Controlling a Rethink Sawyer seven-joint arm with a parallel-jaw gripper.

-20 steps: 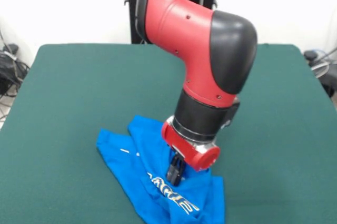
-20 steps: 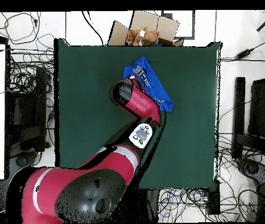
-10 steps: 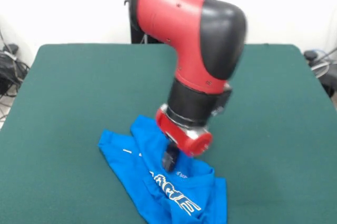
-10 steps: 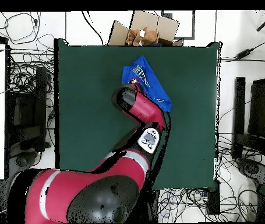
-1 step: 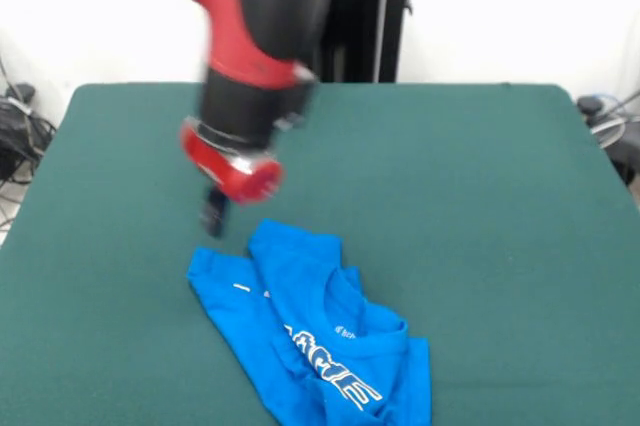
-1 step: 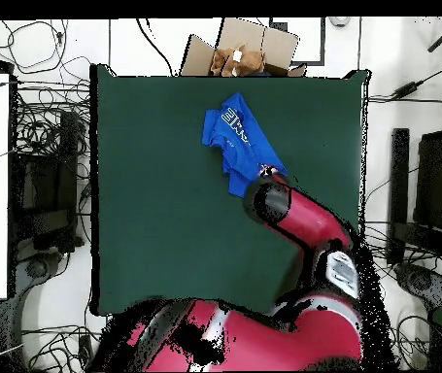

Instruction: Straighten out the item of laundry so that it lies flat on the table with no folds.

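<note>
One crumpled blue T-shirt (image 5: pixel 318 341) on one green table (image 5: pixel 480 206); one empty hand (image 5: pixel 213 216), fingers together

Bright blue T-shirt (image 5: pixel 310 331), crumpled and folded over itself, not flat at all. White lettering (image 5: pixel 330 371) showing on the chest part. Sitting on the dark green table (image 5: pixel 480 206), down toward the near edge in the front view, running diagonally, sleeves bunched under.
</note>
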